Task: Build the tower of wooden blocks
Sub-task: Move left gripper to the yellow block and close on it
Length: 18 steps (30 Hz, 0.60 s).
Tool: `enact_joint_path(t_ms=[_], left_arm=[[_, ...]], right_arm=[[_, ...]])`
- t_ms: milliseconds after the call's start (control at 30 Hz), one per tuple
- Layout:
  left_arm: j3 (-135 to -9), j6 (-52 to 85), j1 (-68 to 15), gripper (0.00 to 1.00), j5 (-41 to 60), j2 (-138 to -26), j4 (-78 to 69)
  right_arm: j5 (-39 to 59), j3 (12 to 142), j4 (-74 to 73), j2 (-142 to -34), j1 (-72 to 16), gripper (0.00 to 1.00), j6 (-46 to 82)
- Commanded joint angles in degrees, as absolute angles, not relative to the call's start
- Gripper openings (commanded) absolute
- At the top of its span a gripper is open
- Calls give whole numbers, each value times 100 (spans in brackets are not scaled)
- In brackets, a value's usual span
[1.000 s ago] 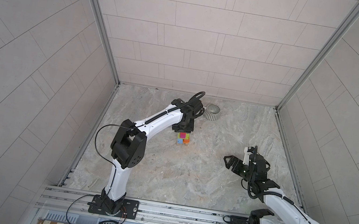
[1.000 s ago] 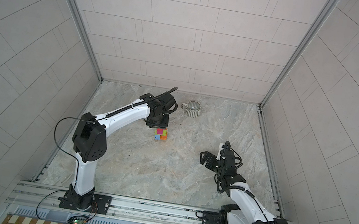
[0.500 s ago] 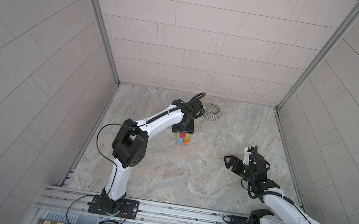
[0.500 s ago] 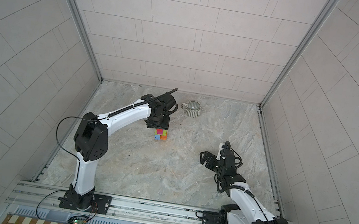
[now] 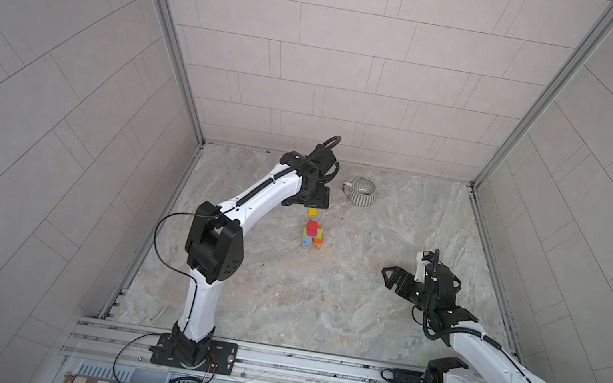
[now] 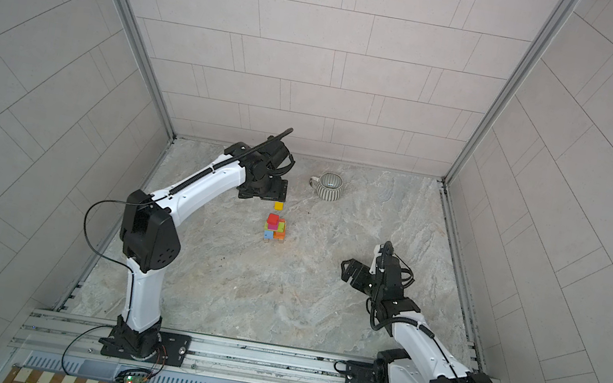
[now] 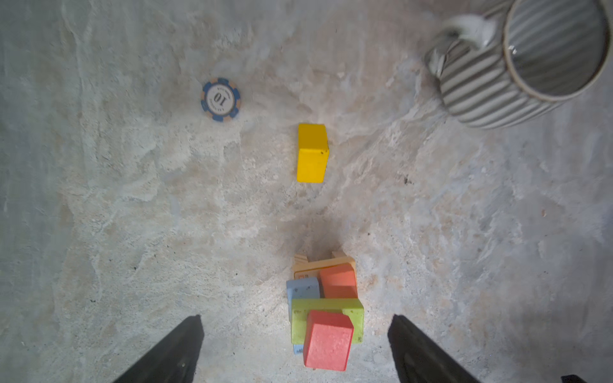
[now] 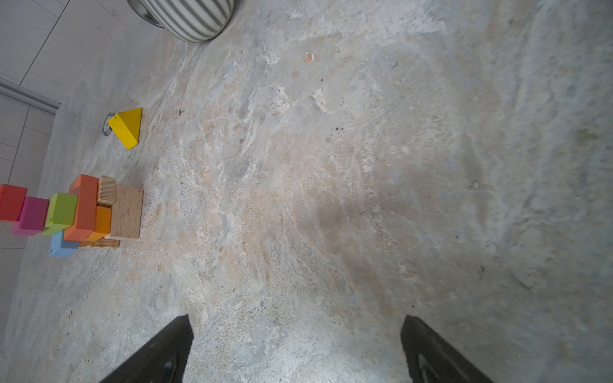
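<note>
wood block tower [image 5: 313, 236] stands, red on top; yellow block [image 5: 312, 211] lies unplaced nearby; left gripper [image 7: 296, 318], right gripper [image 8: 297, 318] jaws wide, empty.

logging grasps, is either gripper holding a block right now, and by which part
Nothing is held. The left gripper stands open near the wood block tower, clear of its top red block; the right gripper is open over the tabletop.

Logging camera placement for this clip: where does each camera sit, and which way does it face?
Top views: high over the front rail, looking down; left arm whole, right arm cut off at the elbow.
Left wrist: above the block tower, facing down; open left gripper shows.
Right wrist: low, looking across the floor; open right gripper shows.
All share: block tower, yellow block, striped mug.
</note>
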State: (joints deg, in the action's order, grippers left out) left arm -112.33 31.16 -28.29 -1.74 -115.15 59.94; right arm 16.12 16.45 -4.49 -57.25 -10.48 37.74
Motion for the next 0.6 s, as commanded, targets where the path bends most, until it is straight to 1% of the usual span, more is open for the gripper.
enact_joint_path(t_ms=[0, 133, 267, 400, 567], left_arm=[[-11738, 2626, -2670, 94, 200, -11921, 6116], [-12352, 2281, -2471, 94, 410, -12643, 6187], [-12840, 2008, -2279, 92, 959, -13313, 6155], [-13281, 1813, -2268, 92, 917, -13778, 6134], [-13289, 1740, -2268, 92, 801, -14015, 5830]], right_arm=[[1573, 1643, -444, -5689, -1033, 99, 3760], [1605, 1610, -551, -5739, -1028, 99, 3797], [1674, 1617, -573, -5766, -1029, 99, 3814], [1696, 1608, -629, -5778, -1033, 99, 3841], [1731, 1597, -709, -5851, -1036, 99, 3885]])
